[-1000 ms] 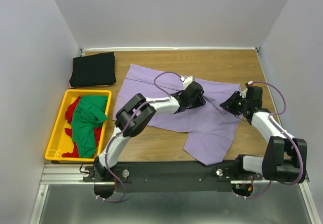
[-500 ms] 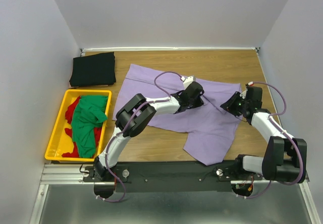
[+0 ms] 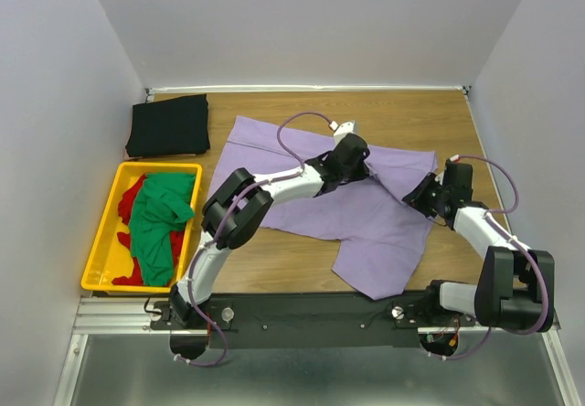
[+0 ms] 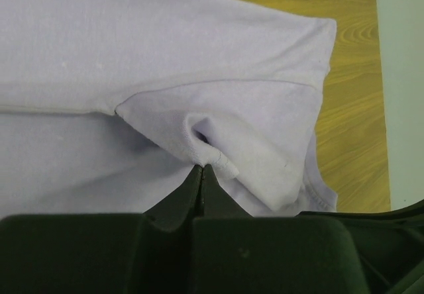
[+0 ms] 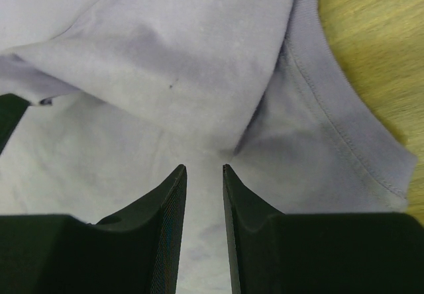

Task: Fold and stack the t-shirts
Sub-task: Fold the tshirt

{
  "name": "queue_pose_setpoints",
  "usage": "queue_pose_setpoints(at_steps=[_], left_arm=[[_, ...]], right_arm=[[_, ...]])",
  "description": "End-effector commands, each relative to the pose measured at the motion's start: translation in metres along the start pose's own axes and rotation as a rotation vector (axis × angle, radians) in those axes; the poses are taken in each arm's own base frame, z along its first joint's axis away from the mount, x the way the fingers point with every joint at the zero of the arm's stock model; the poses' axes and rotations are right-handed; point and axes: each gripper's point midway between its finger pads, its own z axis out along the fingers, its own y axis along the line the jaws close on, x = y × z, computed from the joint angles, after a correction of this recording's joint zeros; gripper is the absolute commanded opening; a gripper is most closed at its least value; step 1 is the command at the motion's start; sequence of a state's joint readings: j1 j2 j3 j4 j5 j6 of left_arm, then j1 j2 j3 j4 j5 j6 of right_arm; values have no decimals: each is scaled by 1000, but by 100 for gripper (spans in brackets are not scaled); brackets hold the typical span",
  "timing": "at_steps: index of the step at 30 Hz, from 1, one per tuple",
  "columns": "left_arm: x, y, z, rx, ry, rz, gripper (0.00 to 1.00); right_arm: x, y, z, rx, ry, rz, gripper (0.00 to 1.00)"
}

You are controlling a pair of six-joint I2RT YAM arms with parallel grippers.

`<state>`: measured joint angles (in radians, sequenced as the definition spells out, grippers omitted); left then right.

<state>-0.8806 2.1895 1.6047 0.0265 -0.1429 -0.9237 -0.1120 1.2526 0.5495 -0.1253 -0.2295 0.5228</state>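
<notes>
Lavender t-shirt lies spread across the frame's centre. Since a second ago the left gripper has slid toward the upper frame and clamped tight on a raised fold of it. The right gripper dropped slightly, nothing yet between its narrowly parted fingers. Both arms reach low over the shirt. At left, the yellow crate holds the green t-shirt over the red t-shirt. The black t-shirt lies folded at upper left.
</notes>
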Motion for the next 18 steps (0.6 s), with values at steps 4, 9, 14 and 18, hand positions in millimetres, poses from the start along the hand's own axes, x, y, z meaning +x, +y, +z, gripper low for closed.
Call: queue_pose_setpoints(at_steps=[4,9,14,18], left_arm=[[-24,-10,-10,1,-36,60,0],[-22,-12,-7,9,-27,65,0],[-21,-13,-7,12,-22,66,0],[-20,-12,-7,10,-18,72,0]], right_arm=[[3,-13,7,58,0,0,36],[8,-5,14,3,28,3,36],[14,-10,22,10,40,26,36],[19,-10,24,1,55,39,36]])
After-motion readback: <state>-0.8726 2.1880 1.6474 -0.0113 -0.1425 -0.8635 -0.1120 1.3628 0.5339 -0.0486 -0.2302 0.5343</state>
